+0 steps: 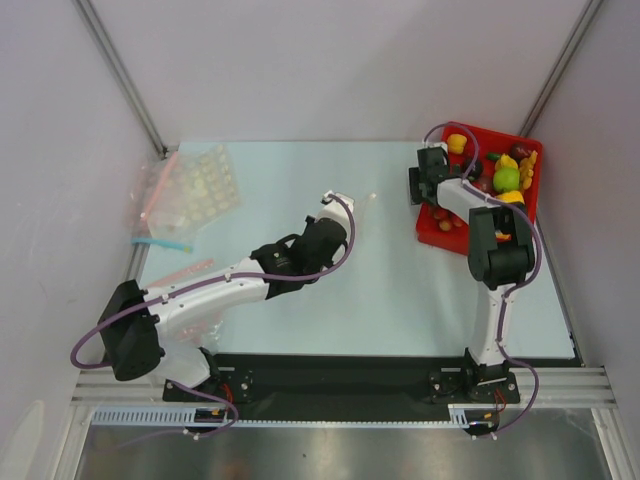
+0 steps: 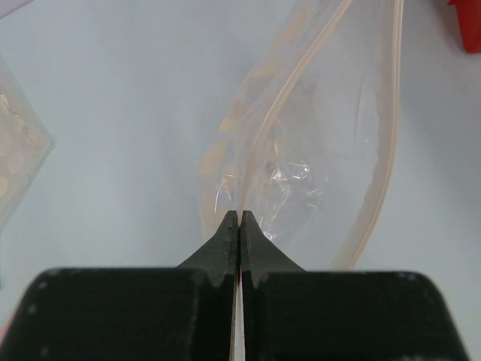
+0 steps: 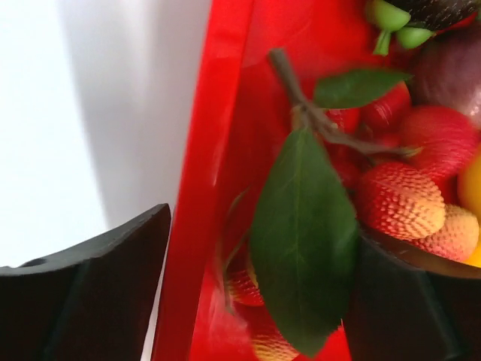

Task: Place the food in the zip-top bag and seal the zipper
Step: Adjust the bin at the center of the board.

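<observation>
**Left fingers pinched at the bag's mouth edge**

My left gripper [image 2: 239, 219] fills the bottom of the frame, its two dark fingers pressed together with no gap at the tips. The zip-top bag [image 2: 323, 143] lies just beyond them, clear and crinkled, stretching from lower centre to upper right across the pale table [image 2: 113, 83]. The whitish zipper [image 2: 279, 101] runs straight from my fingertips up toward the top edge. A second whitish band curves down the bag's right side. The tips seem to be clamped on the edge, though I can't see how much film is caught. A red tray [image 2: 468, 24] corner shows at upper right, and a dimpled sheet [image 2: 16, 154] at the left edge.
</observation>
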`<move>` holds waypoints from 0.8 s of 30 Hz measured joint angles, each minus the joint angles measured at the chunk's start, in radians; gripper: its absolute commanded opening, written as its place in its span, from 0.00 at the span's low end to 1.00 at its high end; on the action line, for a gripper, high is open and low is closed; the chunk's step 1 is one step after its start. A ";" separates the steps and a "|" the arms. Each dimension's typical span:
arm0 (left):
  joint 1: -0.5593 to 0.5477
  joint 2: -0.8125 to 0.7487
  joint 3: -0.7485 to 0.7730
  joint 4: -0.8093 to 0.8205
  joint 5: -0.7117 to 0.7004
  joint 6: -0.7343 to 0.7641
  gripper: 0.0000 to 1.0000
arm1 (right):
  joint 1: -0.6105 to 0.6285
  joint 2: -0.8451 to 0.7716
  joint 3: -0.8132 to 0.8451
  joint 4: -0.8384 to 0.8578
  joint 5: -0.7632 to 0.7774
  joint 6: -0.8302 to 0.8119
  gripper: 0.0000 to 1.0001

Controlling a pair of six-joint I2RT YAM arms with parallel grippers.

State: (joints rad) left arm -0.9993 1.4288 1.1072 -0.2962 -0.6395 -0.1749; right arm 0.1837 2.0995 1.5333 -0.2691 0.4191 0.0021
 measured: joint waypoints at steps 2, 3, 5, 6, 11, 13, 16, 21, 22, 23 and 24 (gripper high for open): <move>0.000 0.000 0.000 0.000 0.000 0.000 0.00 | 0.004 -0.025 -0.023 0.005 -0.019 -0.003 0.88; 0.000 0.000 0.000 0.000 0.000 0.000 0.00 | 0.008 -0.036 -0.026 0.007 -0.029 -0.003 0.85; 0.000 0.000 0.000 0.000 0.000 0.000 0.00 | 0.017 -0.059 -0.031 0.026 -0.060 -0.005 0.75; 0.000 0.000 0.000 0.000 0.000 0.000 0.00 | 0.019 -0.071 -0.036 0.036 -0.077 -0.004 0.72; 0.000 -0.001 0.000 0.000 0.000 0.000 0.00 | 0.031 -0.130 -0.057 0.079 -0.177 -0.013 0.58; 0.000 -0.002 0.000 0.000 0.000 0.000 0.00 | 0.034 -0.132 -0.052 0.082 -0.195 -0.011 0.62; 0.000 -0.006 0.000 0.000 0.000 0.000 0.00 | 0.037 -0.117 -0.024 0.042 -0.204 0.003 0.74; 0.000 -0.009 0.000 0.000 0.000 0.000 0.00 | 0.030 -0.097 0.016 0.003 -0.179 0.032 0.71; 0.000 -0.010 0.000 0.000 0.000 0.000 0.00 | 0.026 -0.097 0.016 -0.004 -0.171 0.036 0.70; 0.000 -0.010 0.000 0.000 0.000 0.000 0.00 | 0.022 -0.097 0.016 -0.012 -0.163 0.042 0.69; 0.000 -0.011 0.000 0.000 0.000 0.000 0.00 | 0.018 -0.097 0.016 -0.020 -0.155 0.048 0.68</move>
State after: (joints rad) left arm -0.9993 1.4178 1.1072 -0.2966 -0.6395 -0.1749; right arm 0.2016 2.0029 1.5494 -0.2893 0.2638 0.0498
